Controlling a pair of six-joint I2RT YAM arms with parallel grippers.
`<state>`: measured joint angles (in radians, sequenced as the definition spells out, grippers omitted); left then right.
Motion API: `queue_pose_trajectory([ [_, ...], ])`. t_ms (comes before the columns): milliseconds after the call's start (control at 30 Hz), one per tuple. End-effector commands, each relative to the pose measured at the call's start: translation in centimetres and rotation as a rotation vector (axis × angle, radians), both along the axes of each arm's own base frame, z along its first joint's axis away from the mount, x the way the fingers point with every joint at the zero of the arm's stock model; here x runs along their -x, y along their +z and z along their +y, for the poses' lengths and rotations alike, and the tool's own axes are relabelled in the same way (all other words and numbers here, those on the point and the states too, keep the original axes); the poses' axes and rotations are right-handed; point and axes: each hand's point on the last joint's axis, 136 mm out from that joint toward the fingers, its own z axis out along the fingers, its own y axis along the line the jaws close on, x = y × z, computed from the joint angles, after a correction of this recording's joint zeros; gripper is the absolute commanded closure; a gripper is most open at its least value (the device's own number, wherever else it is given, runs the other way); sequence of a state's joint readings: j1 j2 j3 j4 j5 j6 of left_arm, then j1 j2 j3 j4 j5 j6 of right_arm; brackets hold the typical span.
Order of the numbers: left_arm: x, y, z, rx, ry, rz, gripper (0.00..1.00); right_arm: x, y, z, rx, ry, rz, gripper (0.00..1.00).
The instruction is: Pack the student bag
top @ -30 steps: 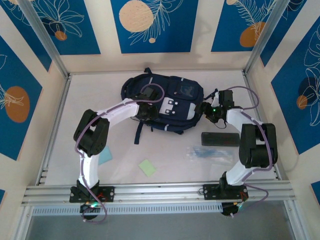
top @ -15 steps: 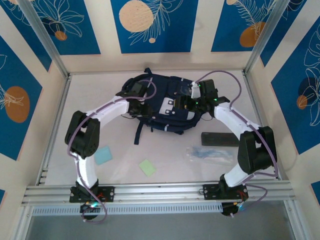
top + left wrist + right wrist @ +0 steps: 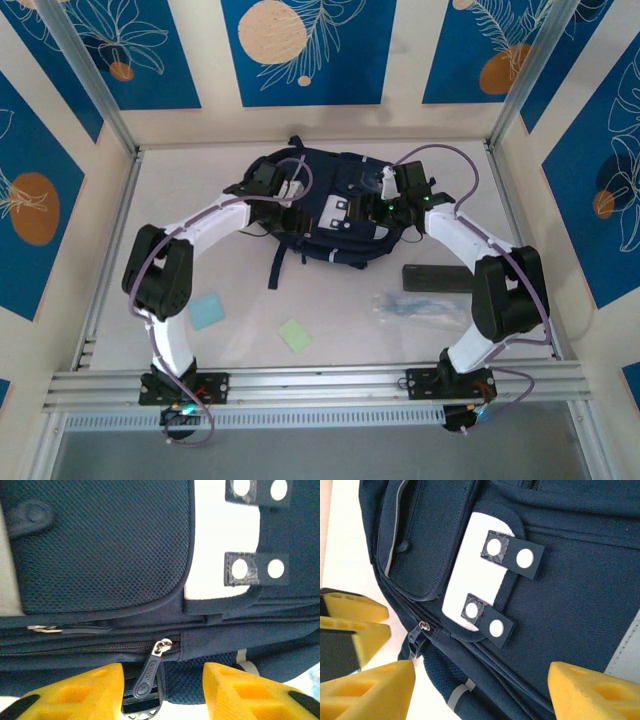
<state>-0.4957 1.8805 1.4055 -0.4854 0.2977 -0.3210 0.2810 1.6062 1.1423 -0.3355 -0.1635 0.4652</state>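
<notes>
The student bag (image 3: 335, 168) lies flat at the back middle of the table, navy with pale patches (image 3: 470, 565). My left gripper (image 3: 295, 196) hovers at its left side, open. In the left wrist view its yellow fingers (image 3: 75, 692) stand either side of a dark zipper pull (image 3: 149, 674) without touching it. The zipper (image 3: 90, 646) looks closed. My right gripper (image 3: 376, 208) hangs over the bag's front, jaws wide open, fingers (image 3: 592, 692) above the navy fabric. The same zipper pull (image 3: 416, 636) appears in the right wrist view, near the left gripper's fingers (image 3: 355, 611).
A black case (image 3: 440, 278) lies right of the bag, with a clear plastic pouch (image 3: 415, 305) in front of it. A green note (image 3: 295, 334) and a blue note (image 3: 208, 310) lie on the near table. Frame rails border the table.
My right gripper has swung left from beside the bag to over its front. The left gripper has risen a little at the bag's side.
</notes>
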Motion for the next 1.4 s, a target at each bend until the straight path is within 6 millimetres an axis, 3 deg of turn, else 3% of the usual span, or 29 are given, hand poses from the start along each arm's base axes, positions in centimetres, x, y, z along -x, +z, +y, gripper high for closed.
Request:
queue_pose_trajectory([
  [0,1.4,-1.9,-0.9,0.003,-0.103,0.065,0.58,0.6,0.8,-0.9,0.0,-0.037,-0.003,0.29],
  [333,1.9,-4.7,-0.7,-0.057,-0.115,0.11,0.7,0.8,0.9,-1.5,0.012,-0.052,-0.007,0.29],
  [700,-0.5,-3.5,-1.6,-0.056,-0.079,0.066,0.71,1.4,0.8,-1.9,0.02,-0.049,-0.008,0.29],
  [767,-0.6,-3.6,-1.5,-0.061,-0.075,0.064,0.77,1.5,0.7,-1.9,0.023,-0.049,-0.007,0.29],
  [900,0.0,-4.3,-1.1,-0.085,-0.084,0.093,1.0,1.7,0.7,-2.0,0.028,-0.048,-0.008,0.29],
  [1000,0.6,-4.5,-0.4,-0.114,-0.075,0.106,1.0,2.4,1.1,-1.9,0.013,-0.042,-0.001,0.29],
  [1167,1.4,-2.3,-1.5,-0.024,-0.078,0.128,1.0,5.2,1.2,0.2,-0.12,-0.045,0.1,0.26],
  [1367,1.7,1.4,-4.0,0.091,-0.13,0.13,1.0,7.4,-0.8,2.9,-0.296,-0.155,0.264,0.19],
])
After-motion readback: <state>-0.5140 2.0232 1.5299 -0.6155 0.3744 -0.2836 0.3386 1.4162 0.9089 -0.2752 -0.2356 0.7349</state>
